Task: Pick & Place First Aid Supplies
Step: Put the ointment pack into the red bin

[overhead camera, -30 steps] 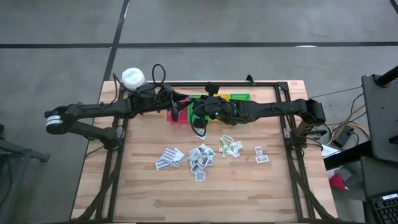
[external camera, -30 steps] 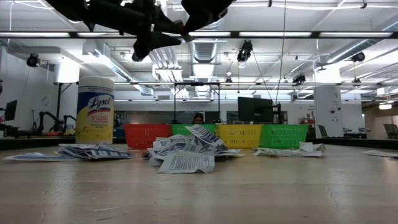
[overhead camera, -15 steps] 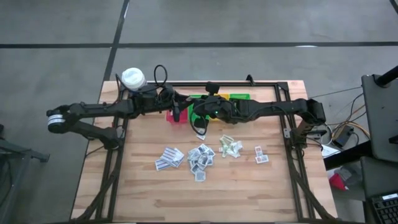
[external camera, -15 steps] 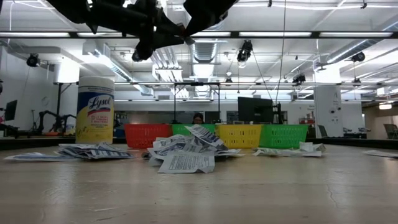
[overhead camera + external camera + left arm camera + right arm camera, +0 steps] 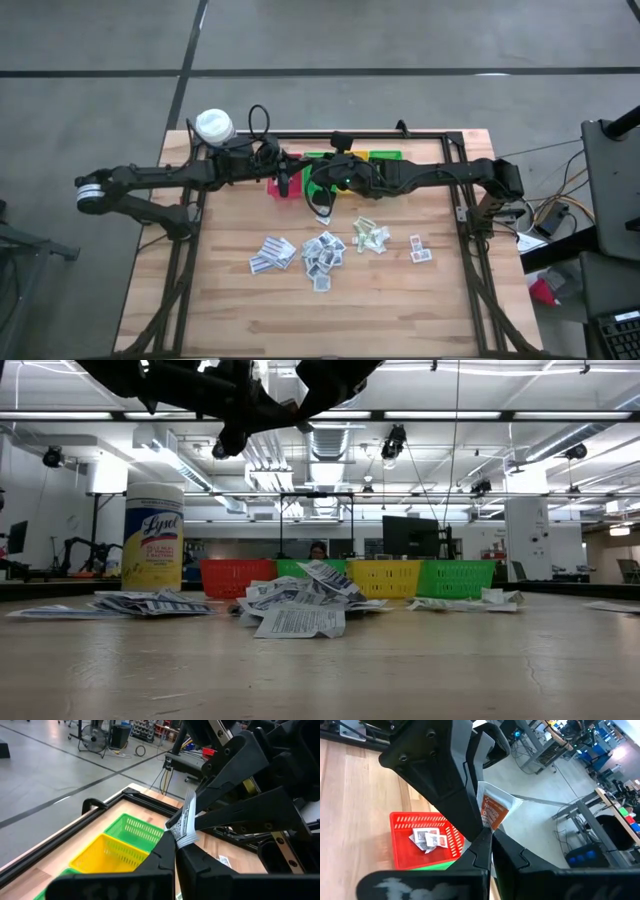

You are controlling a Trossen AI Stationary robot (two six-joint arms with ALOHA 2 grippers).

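Large workshop hall: grey concrete floor (image 5: 400,35), ceiling strip lights (image 5: 500,416), exposed ducting (image 5: 325,445), white column (image 5: 522,538), dark monitor (image 5: 410,537).

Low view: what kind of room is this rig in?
Probably a robotics lab or workshop in an open industrial hall. Strip lights and bare ducts run along the ceiling, a monitor stands on a bench behind the table, and a person sits beyond the bins.

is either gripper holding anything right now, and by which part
Both pinch one white packet between them, above the bins. The left gripper grips one end, the right gripper the opposite end, by its edges.
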